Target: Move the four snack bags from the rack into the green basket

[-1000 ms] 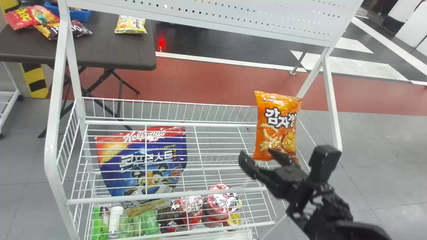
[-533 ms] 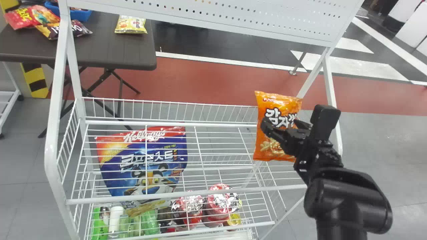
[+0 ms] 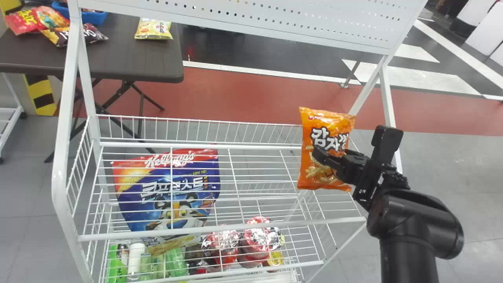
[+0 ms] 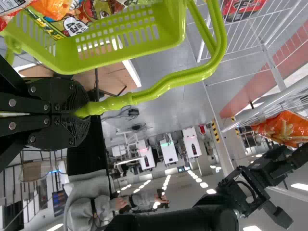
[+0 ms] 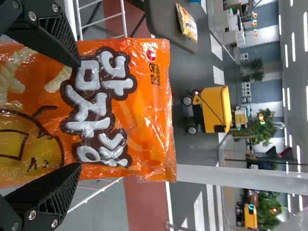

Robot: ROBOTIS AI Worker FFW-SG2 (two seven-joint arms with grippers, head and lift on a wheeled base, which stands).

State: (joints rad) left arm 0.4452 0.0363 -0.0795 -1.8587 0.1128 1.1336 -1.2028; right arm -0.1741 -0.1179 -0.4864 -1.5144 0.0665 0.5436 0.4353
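The left gripper (image 4: 79,113) is grasping the green basket (image 4: 62,61) by its handle. Beyond, the right gripper (image 3: 332,154) is spreading released fingers before the orange snack bag (image 3: 327,135), which is standing in the rack's (image 3: 60,184) right end.

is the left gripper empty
No, in the left wrist view the left gripper is closed on the handle of the green basket.

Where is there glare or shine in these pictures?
Head view: sparkling glints on the silvery-topped red containers. Left wrist view: glossy streaks along the green basket's handle, ceiling lights glowing white. Right wrist view: pale highlights across the orange snack bag.
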